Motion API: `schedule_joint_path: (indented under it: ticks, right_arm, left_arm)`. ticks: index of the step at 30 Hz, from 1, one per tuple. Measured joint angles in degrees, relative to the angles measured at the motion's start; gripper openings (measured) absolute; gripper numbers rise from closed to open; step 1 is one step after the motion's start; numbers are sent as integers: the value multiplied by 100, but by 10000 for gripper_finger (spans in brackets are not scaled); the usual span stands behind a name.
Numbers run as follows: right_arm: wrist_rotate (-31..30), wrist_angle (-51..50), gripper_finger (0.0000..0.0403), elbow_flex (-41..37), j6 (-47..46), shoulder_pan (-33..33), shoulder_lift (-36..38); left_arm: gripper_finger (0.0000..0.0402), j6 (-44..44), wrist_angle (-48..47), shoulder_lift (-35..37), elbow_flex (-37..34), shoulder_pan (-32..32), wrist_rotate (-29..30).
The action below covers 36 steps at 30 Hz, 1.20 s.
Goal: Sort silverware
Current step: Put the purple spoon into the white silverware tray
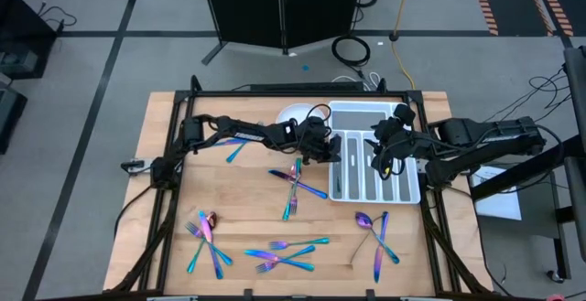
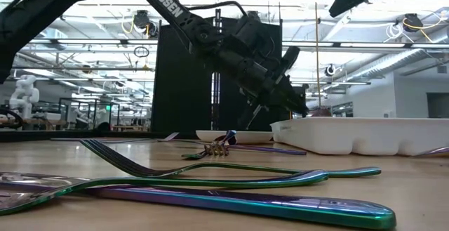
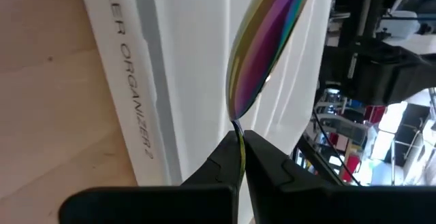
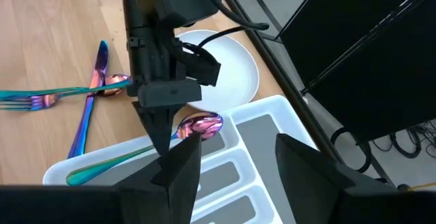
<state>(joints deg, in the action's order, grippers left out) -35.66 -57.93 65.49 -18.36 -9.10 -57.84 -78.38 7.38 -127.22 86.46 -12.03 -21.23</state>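
My left claw (image 3: pixel 240 149) is pinched nearly shut on the thin edge of a spoon (image 3: pixel 262 43), right at the rim of its bowl, and I hold it over the tray (image 1: pixel 374 184) at that tray's left edge. In the right wrist view the spoon's pink bowl sits at the tray's end by the plate (image 4: pixel 231 64) while its teal handle runs along the outermost slot, so I judge it is about lodged there. My right claw (image 4: pixel 235 159) hangs wide and holds nothing, above the tray's middle slots.

The spoon is light, stiff and slick; its polished metal gives my pads little bite, and a grip on the curved bowl edge can let it swivel. The flat handle, near its middle, would be the surer place to take hold.

Beyond the tray, the other silverware lies loose on the bench (image 1: pixel 174 246): a crossed cluster (image 1: pixel 295 184) just left of the tray, at least 2 pieces farther left under my left arm, a spoon and knife (image 1: pixel 374 232) below the tray, forks (image 1: pixel 284 253) lower still, and a far-left bundle (image 1: pixel 205 239). Crossed pieces will slide on each other when lifted.
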Motion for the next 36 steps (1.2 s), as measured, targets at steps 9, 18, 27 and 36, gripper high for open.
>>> schedule_joint_path:
  ticks: [9,18,27,36]
  right_arm:
    - [0,35,183,0,-43,0,0]
    - [0,33,183,0,-43,0,0]
    - [0,35,183,0,-43,0,0]
    - [-2,116,183,0,-1,0,0]
  left_arm:
    - [41,75,22,0,-4,0,0]
    - [128,80,81,0,-7,-33,-129]
    - [160,82,68,0,-11,-188,-450]
    - [160,411,34,0,-8,-119,-454]
